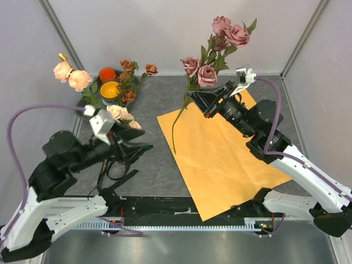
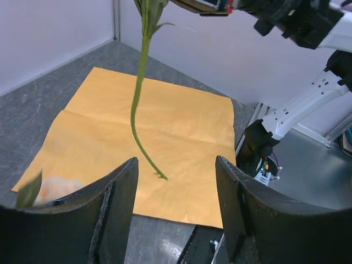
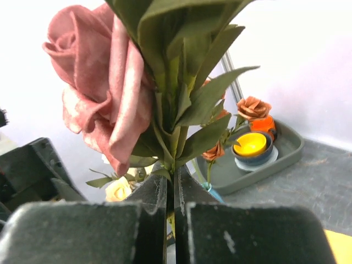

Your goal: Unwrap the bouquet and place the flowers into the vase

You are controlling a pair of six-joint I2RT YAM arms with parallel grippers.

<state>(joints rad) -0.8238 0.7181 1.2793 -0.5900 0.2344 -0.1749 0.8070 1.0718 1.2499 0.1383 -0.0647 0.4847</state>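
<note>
Flowers (image 1: 207,75) (mauve) pinched between right jaws.

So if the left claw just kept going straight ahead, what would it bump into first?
Probably the green stem hanging from the right gripper; it dangles between the left gripper's open jaws in its view. The orange paper lies behind it. How far it is from the gripper is unclear, so paper first can't be ruled out.

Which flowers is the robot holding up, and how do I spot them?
Find the big orange paper sheet lying flat. Over its far edge the right pincer pinches a long green stem. On top are the mauve roses; the bunches further left are peach, cream or rust-brown.
</note>
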